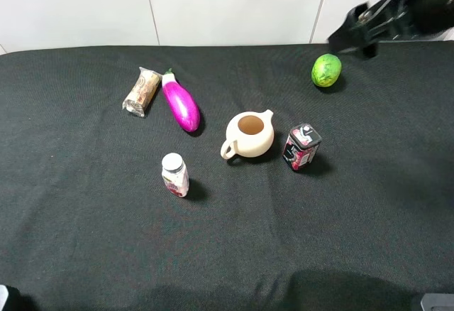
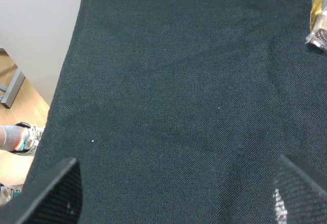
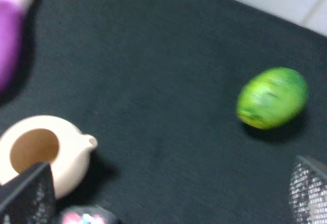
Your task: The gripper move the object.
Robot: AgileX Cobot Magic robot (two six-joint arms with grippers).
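Jaws on right gripper (image 3: 168,203) spread wide w/ nothing between, hanging above the black cloth (image 1: 85,240) near the back right, by the green fruit (image 1: 326,69); left gripper (image 2: 176,196) also spread, over bare cloth near the table's left edge. Obj = black tin (image 1: 301,147) w/ pink-white print, upright just right of the cream teapot (image 1: 249,135), apart from both grippers. Eggplant (image 1: 181,102), wrapped snack (image 1: 142,91) & white-capped bottle (image 1: 174,175) sit left of teapot.
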